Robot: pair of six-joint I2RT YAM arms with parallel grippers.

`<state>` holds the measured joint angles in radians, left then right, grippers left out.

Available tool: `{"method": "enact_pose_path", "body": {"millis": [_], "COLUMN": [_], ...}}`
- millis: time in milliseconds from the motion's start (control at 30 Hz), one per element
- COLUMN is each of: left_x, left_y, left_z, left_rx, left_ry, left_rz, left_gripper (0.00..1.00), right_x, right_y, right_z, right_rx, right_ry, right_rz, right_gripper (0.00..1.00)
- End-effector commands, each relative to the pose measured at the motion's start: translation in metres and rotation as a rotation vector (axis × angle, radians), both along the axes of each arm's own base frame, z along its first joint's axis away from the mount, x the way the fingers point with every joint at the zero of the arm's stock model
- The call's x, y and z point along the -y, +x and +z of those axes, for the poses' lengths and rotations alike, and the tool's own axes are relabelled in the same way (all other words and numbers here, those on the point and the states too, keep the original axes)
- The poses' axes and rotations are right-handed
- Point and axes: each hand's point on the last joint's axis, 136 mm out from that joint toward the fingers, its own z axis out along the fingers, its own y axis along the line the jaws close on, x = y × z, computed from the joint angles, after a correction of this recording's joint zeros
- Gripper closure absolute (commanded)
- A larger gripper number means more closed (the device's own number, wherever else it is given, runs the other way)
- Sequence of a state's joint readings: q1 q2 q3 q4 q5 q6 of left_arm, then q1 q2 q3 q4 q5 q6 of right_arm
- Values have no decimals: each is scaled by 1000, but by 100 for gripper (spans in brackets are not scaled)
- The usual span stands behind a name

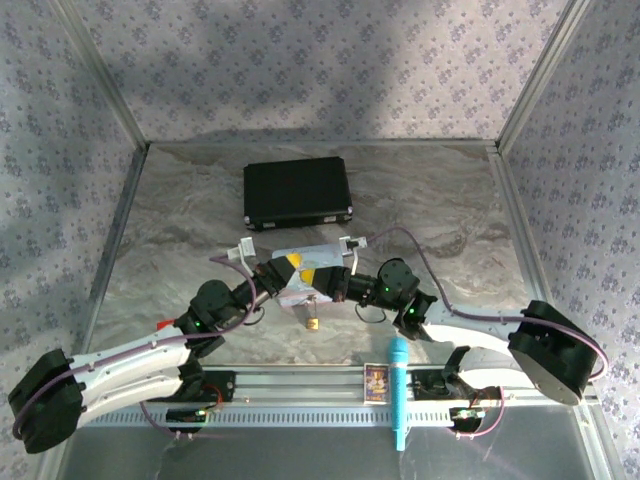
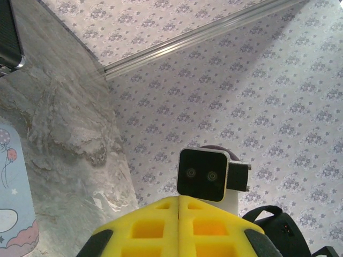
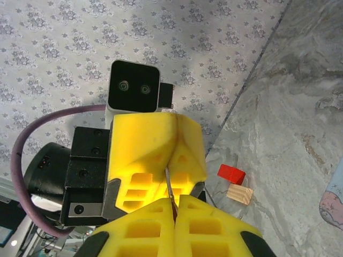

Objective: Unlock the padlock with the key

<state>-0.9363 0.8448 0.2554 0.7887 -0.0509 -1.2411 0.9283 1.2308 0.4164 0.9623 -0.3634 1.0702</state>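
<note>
Overhead, two robot arms reach in from the near edge of a grey marbled desk (image 1: 450, 220) and meet tip to tip at its middle, above a pastel tin (image 1: 318, 252). The left claw (image 1: 287, 264) and the right claw (image 1: 312, 270) both have yellow fingers and point at each other, almost touching.

The padlock (image 1: 313, 323), a tiny brass body with a silvery shackle, lies on the bare desk just on the near side of the tin. It sits toward the arm bases from the two claws, close to them but apart, and neither claw touches it.

From the right wrist camera, the right claw's fingers are pressed together with a thin pale sliver standing in their seam. This is the key (image 3: 169, 187) (very slim and hard to make out). It rises from the right claw's tips to the tips of the left claw facing it. The left claw's fingers are closed too, meeting at their ends. Whether they also pinch the key's far end cannot be told.

From the left wrist camera, the left claw's fingers meet along a straight seam with nothing seen between them, and the right arm's camera box faces them.

A shut black case (image 1: 297, 192) lies farther back on the desk, well apart from the claws. A small red block (image 3: 231, 173) and a tan block (image 3: 239, 194) sit together on the desk, beside the meeting claws in the right wrist view.
</note>
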Motion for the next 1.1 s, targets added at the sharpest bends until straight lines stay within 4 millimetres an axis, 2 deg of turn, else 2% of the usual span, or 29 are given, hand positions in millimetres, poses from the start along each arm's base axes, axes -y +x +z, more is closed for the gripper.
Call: {"method": "enact_pose_path", "body": {"millis": [0,100,133,167,267,300,467,533,667,767,833,967,1067], "left_x": [-3,-1,0,0,-8,-13,-48,-49,-30,-15,-7,2,16], "left_y": [-1,-1,-1,0,2,4,1,-5,-25,-40,-47,-46,-43], "left_z": [13,7,4,0,-8,-14,-62,-82,-114,-126,-134,-160,-167], "left_rx": [34,19,6,-8,-41,-62,-241,-296,-356,-335,-319,-308,-281], "left_ry": [-39,-14,8,42,121,162,506,585,651,697,718,770,765], "left_rz": [5,-3,-5,-3,39,62,159,130,7,-46,-63,-86,-115], "left_gripper": [100,100,95,75,4,0,0,5,16,24,26,27,27], "right_x": [1,3,4,5,13,17,45,56,76,90,98,110,114], "right_y": [-2,1,1,2,8,10,17,16,10,5,1,-4,-7], "right_z": [1,1,1,-2,-21,-31,-77,-88,-102,-111,-116,-127,-132], "right_rx": [12,13,15,10,-33,-53,-149,-152,-155,-161,-170,-187,-195], "right_ry": [17,18,14,2,-84,-123,-316,-380,-477,-522,-527,-531,-538], "right_rz": [1,-9,-10,-15,-56,-73,-162,-191,-221,-242,-254,-269,-270], "right_gripper": [100,100,100,100,100,100,100,100,100,100,100,100,100]}}
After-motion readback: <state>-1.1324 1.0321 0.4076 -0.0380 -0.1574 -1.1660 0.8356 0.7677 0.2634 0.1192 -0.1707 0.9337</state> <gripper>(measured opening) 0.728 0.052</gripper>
